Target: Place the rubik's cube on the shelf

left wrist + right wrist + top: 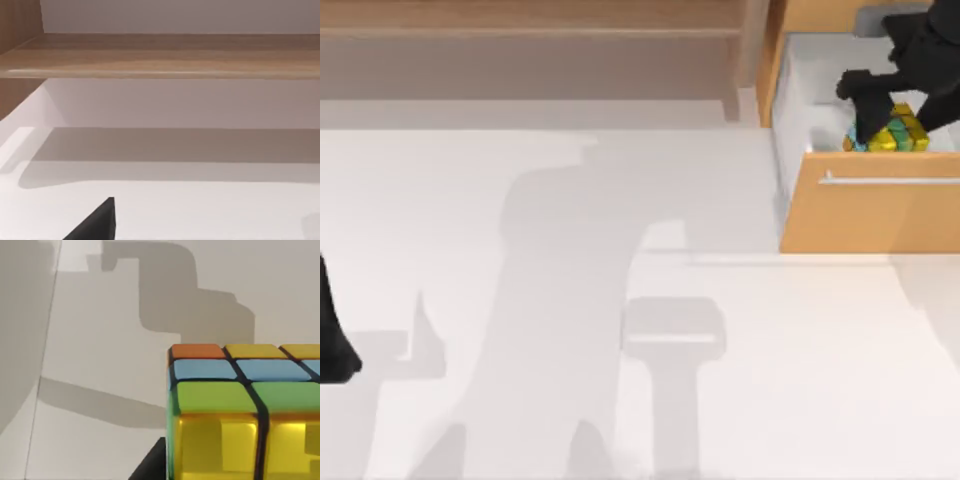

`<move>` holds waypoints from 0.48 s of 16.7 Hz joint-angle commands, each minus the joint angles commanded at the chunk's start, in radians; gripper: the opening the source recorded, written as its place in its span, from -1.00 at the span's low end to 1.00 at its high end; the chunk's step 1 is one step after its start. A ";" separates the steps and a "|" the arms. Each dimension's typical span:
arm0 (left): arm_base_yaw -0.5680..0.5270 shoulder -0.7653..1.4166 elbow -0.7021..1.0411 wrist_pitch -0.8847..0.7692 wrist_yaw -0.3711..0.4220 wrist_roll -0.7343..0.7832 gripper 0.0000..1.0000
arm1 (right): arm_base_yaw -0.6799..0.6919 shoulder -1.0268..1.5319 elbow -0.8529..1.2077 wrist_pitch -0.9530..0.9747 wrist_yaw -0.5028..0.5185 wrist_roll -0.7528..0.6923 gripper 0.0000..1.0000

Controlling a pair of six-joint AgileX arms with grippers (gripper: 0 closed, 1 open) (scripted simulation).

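The rubik's cube (898, 134), yellow and green with black grid lines, is inside the open drawer at the back right, close to the drawer's front wall. My right gripper (868, 118) reaches down into the drawer and is shut on the cube. In the right wrist view the cube (235, 415) is very near, with one black finger (150, 467) against its side. The shelf (520, 40) is a long light-brown board along the back left; the left wrist view looks at the shelf (160, 55) from the front. My left arm (332, 345) is parked at the table's left edge.
The orange-wood drawer cabinet (870, 215) with a silver bar handle (890, 181) juts out at the back right. An upright wooden post (752, 50) stands between shelf and drawer. The white tabletop (620, 350) spreads in front, crossed by arm shadows.
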 joint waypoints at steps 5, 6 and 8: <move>0.000 0.000 0.000 0.000 0.000 0.000 1.00 | 0.020 0.063 0.128 -0.089 0.096 0.126 -1.00; 0.000 0.000 0.000 0.000 0.000 0.000 1.00 | 0.020 0.065 0.132 -0.091 0.099 0.130 -1.00; 0.000 0.000 0.000 0.000 0.000 0.000 1.00 | 0.020 0.065 0.132 -0.091 0.099 0.130 -1.00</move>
